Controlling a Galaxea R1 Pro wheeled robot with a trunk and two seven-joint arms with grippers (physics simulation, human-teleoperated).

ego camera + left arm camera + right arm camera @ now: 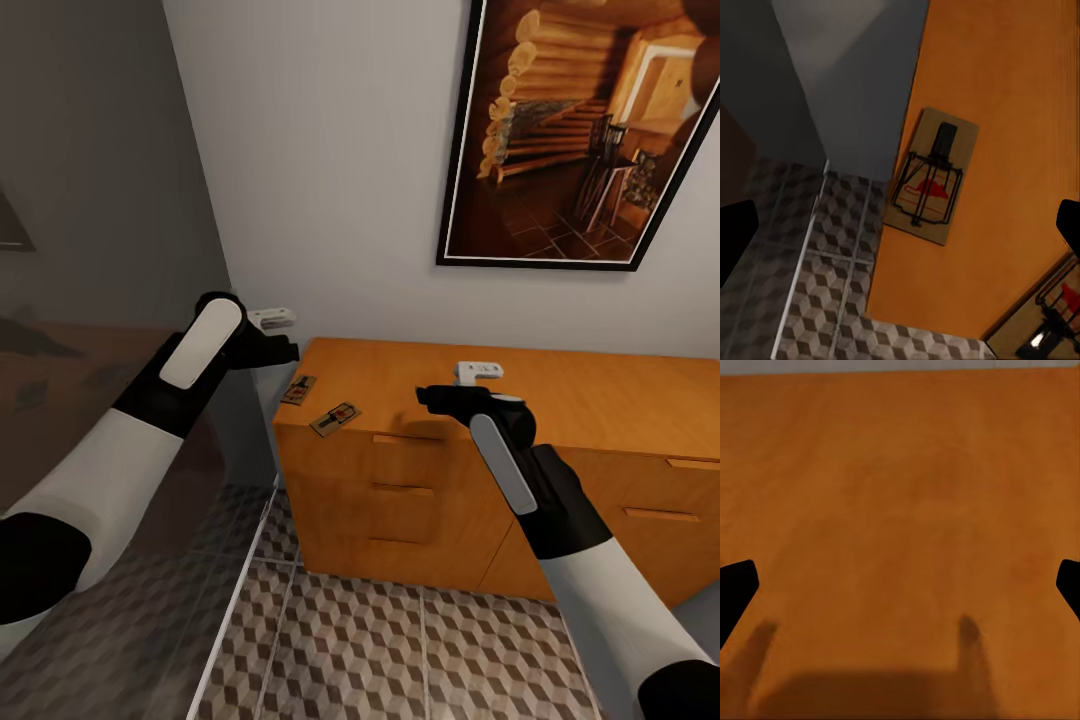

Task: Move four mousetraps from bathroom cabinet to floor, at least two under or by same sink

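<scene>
Left hand [272,335] spread above mousetraps [335,418]; labels unreadable.

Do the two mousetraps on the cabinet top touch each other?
Apart. The head view shows bare orange wood between the rear mousetrap and the front mousetrap on the cabinet top.

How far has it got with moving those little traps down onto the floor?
Two mousetraps lie on the cabinet top. None is in view on the tiled floor. The left gripper hovers open near them, the right gripper open and empty. Placing these two remains.
</scene>
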